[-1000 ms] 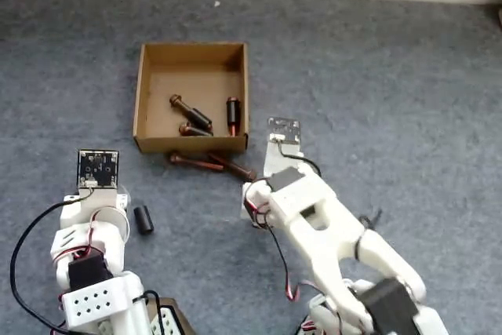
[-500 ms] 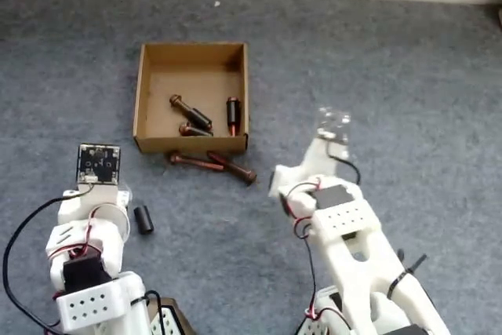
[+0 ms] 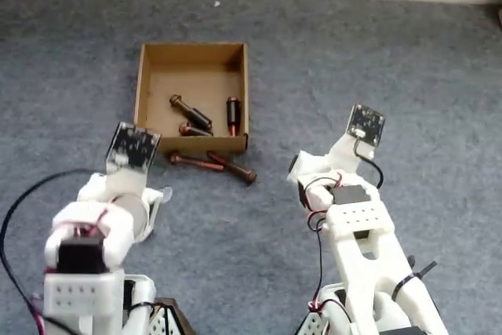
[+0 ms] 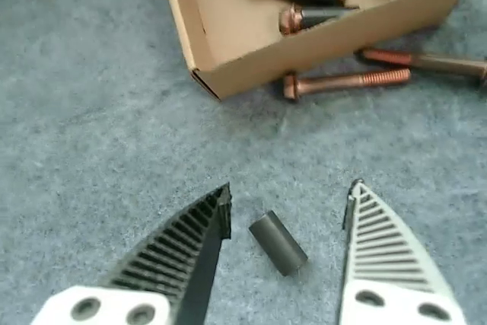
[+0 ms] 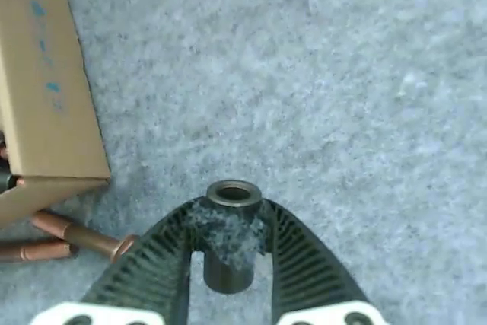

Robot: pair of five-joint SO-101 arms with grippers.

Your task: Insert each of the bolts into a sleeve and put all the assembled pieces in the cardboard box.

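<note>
Black sleeve (image 5: pixel 226 268) is clamped in the right gripper (image 5: pixel 230 211), jaws pinched tight on its sides and its open end poking past the fingertips, off the box's near right corner over the grey carpet (image 5: pixel 342 74). A second sleeve (image 4: pixel 278 243) lies flat on the carpet, untouched, well below the left gripper (image 4: pixel 290 188) fingers, which are spread wide. Two bare copper bolts (image 3: pixel 196 162) lie just beside each other against the front of the cardboard box (image 3: pixel 140 92). Inside it are three assembled pieces (image 3: pixel 192 114).
</note>
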